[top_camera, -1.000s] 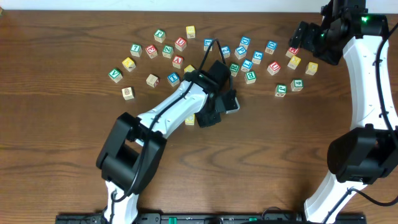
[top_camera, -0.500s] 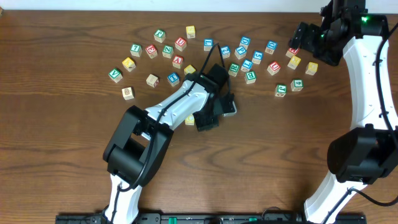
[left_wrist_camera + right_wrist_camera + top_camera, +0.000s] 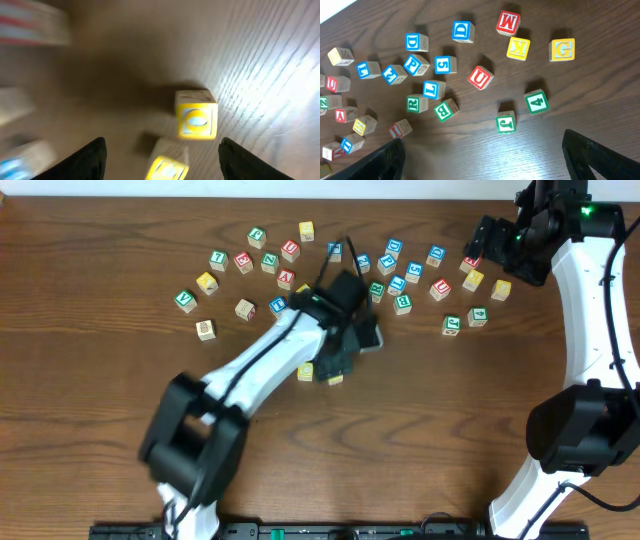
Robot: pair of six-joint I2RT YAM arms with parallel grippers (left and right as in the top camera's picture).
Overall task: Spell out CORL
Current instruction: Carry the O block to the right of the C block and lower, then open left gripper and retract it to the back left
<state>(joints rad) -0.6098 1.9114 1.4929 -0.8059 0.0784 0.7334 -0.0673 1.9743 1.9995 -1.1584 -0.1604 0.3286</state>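
Left gripper (image 3: 162, 146): jaws spread wide, nothing held, hovering over a yellow-topped cube (image 3: 196, 120) of square-edged wood. A second yellow cube (image 3: 167, 166) lies just beside it; the view is blurred. Right gripper (image 3: 485, 150): likewise wide apart and empty, above the scatter. Green-framed R cube (image 3: 416, 104) sits beside blue-framed L cube (image 3: 433, 89). Green B cube (image 3: 445, 110) crowds them on the dark, grained table (image 3: 610, 90).

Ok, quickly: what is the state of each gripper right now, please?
Left gripper: open, holding nothing.
Right gripper: open, holding nothing.
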